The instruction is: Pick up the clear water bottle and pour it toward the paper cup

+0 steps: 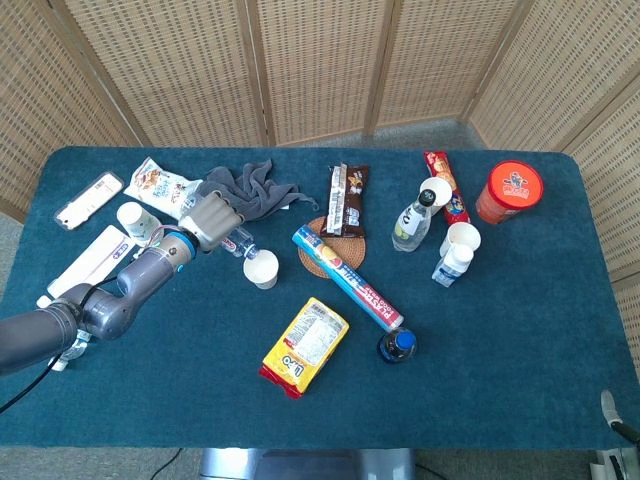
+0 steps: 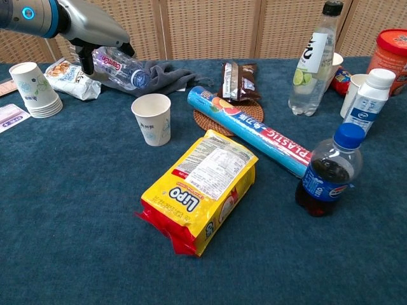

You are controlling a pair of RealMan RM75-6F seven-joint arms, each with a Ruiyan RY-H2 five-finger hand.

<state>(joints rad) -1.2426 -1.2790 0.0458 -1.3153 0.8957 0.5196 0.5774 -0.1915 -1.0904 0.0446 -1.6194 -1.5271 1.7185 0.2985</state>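
My left hand (image 1: 207, 222) (image 2: 95, 33) grips the clear water bottle (image 2: 121, 66) (image 1: 239, 244) by its body. The bottle is tipped with its blue-capped neck pointing down and right, above and just left of the single paper cup (image 2: 151, 119) (image 1: 262, 268). The cup stands upright on the blue table (image 2: 76, 216). My right hand shows only at the bottom-right edge of the head view.
A stack of paper cups (image 2: 32, 89) stands at the left, a grey towel (image 2: 162, 73) behind the cup. A yellow Lipo pack (image 2: 200, 187), a plastic-wrap tube (image 2: 254, 130), a cola bottle (image 2: 331, 171), a tall lime drink bottle (image 2: 311, 60) and a white bottle (image 2: 369, 98) lie to the right.
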